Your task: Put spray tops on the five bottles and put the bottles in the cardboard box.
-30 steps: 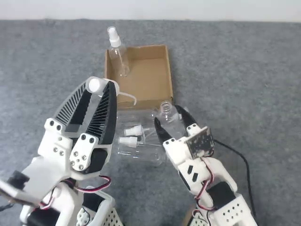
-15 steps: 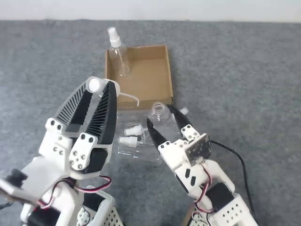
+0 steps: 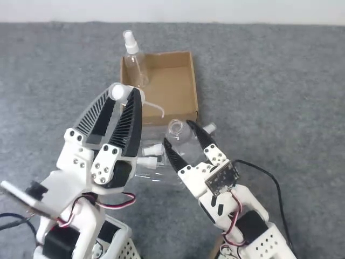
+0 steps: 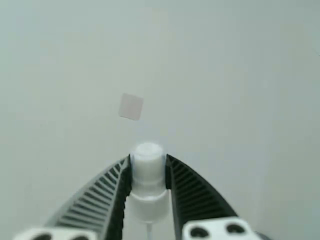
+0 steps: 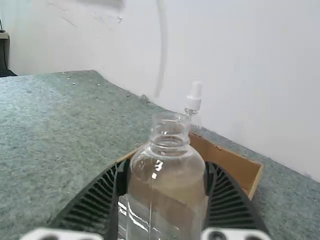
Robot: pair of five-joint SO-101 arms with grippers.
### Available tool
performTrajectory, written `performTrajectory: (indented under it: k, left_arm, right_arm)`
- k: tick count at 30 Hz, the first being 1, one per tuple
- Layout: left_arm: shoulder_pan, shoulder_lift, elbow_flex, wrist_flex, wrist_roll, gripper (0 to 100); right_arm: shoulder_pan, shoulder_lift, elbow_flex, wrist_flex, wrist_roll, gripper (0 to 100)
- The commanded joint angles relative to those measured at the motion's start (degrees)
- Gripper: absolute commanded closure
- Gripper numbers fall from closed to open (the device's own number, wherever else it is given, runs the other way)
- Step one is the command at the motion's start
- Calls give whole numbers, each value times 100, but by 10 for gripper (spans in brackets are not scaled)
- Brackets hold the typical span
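Observation:
My left gripper (image 3: 125, 96) is raised high over the table, shut on a white spray top (image 3: 118, 92) whose thin tube (image 3: 154, 109) hangs off to the side; the spray top (image 4: 148, 172) sits clamped between the ribbed black fingers (image 4: 114, 191). My right gripper (image 3: 183, 139) is shut on a clear open-necked bottle (image 3: 177, 131) held upright near the cardboard box (image 3: 167, 89). The same bottle (image 5: 166, 186) stands between the right fingers (image 5: 102, 200). A capped bottle (image 3: 135, 60) leans in the box's far corner. More clear bottles (image 3: 153, 161) with white tops lie on the carpet between the arms.
Grey carpet (image 3: 280, 97) covers the table, with free room on both sides of the box. A white wall (image 5: 260, 65) runs along the far edge. A black cable (image 3: 269, 178) trails beside the right arm.
The right gripper has carried the open bottle left and slightly closer. The left gripper with the spray top has shifted right and toward the box.

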Motion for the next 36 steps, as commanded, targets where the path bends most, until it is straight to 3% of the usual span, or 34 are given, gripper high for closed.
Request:
performTrajectory:
  k: [1, 8, 21, 36]
  left_arm:
    - [44, 18, -48, -176, 97, 987]
    - [571, 26, 92, -211, 202, 987]
    - [624, -35, 479, -273, 202, 987]
    - [571, -35, -462, 220, 202, 987]
  right_arm:
    - [-40, -75, 123, -145, 70, 898]
    - [-48, -48, 132, -145, 70, 898]
    - [-22, -48, 132, -145, 70, 898]
    - [-22, -40, 132, -48, 70, 898]
